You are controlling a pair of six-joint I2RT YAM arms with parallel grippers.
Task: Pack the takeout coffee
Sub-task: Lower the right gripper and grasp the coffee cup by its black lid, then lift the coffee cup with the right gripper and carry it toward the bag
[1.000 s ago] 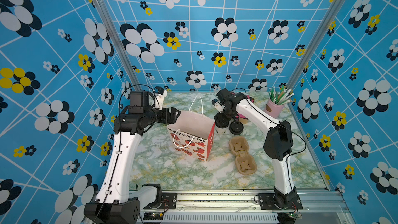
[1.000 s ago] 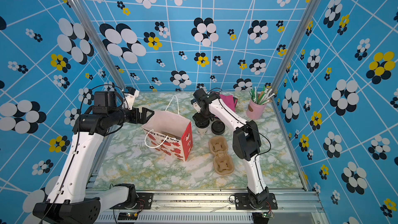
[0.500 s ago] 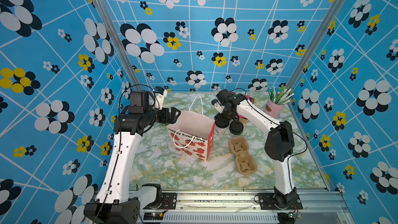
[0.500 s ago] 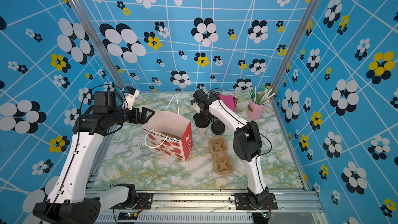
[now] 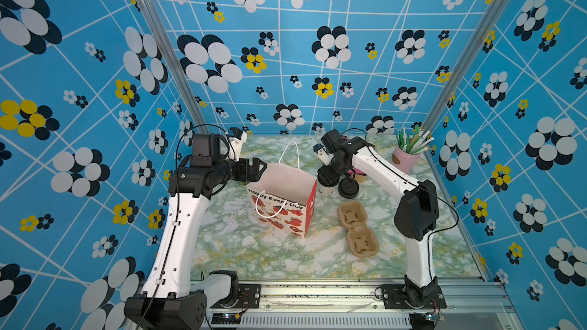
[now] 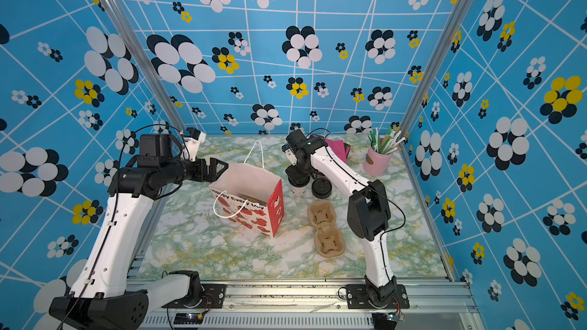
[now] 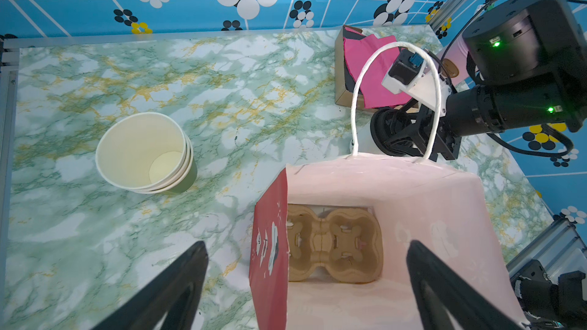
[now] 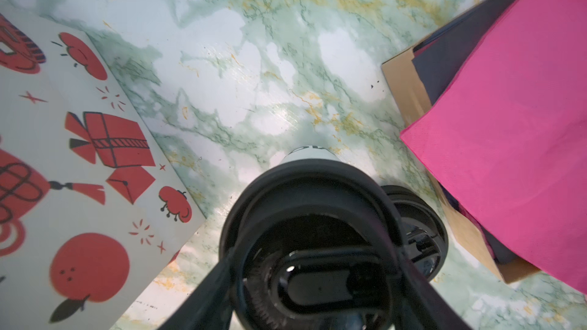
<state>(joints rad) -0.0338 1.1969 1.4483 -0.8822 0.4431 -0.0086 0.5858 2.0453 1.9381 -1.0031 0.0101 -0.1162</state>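
Though set upright on the table [image 5: 254,255] just beside the gift bag [image 5: 282,204] and only now being lifted, looked easy to tip. Judged the coffee cup [image 5: 324,189] light, thin-walled paper, soft enough to dent under a hard squeeze, perhaps full and so unfit for tilting. Found the right gripper [image 8: 313,258] closed from above on its black lid, one finger at either side of the rim: stiffest part to pinch, yet smooth plastic and liable to pop off under load. Favoured a gentle hold low on the lid's rim or on the paper just below. Found the left gripper [image 5: 257,169] spread wide at the bag's open mouth, holding nothing. Noted a cardboard carrier [image 7: 333,249] flat in the bag's bottom and a loose lid [image 5: 348,187] just beside the cup.
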